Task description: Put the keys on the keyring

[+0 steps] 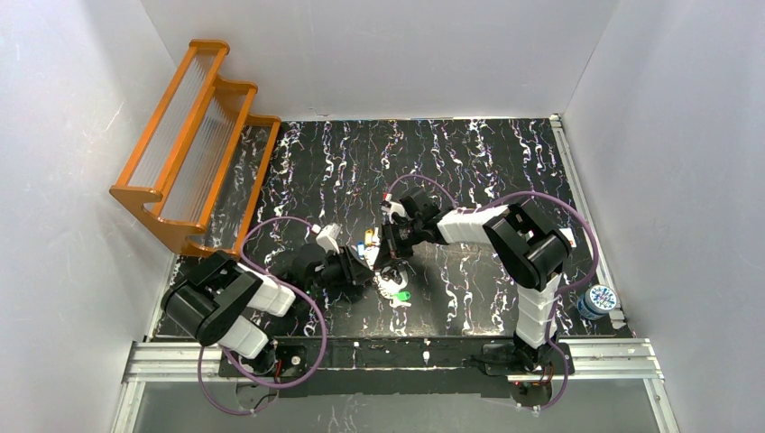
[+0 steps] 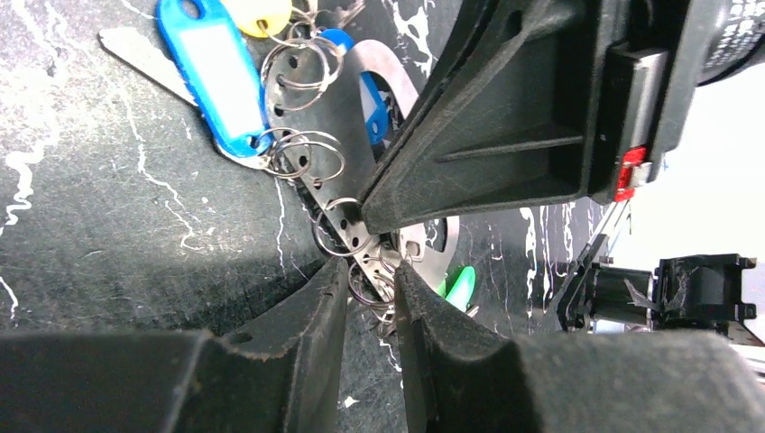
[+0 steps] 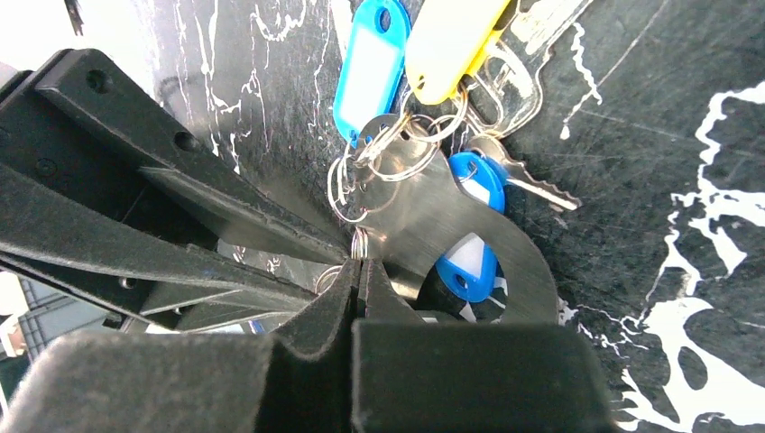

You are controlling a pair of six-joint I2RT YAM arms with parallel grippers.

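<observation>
The keyring (image 3: 424, 212) is a flat grey metal oval with holes along one edge, lying mid-table (image 1: 390, 281). Thin wire rings, a blue tag (image 3: 370, 68) and a yellow tag (image 3: 447, 41) hang from it. A blue-headed key (image 3: 469, 176) lies under the plate, and a bare metal key (image 3: 532, 185) lies beside it. A green key (image 2: 462, 287) lies just beyond the plate's near end. My left gripper (image 2: 372, 284) stands narrowly apart around that end of the keyring (image 2: 347, 135) and its rings. My right gripper (image 3: 361, 262) is pressed shut, pinching a small wire ring (image 3: 359, 244) at its tip.
An orange stepped rack (image 1: 194, 135) leans at the back left. A small blue and white container (image 1: 597, 300) sits off the mat's right edge. White walls enclose the black marbled table (image 1: 487, 162).
</observation>
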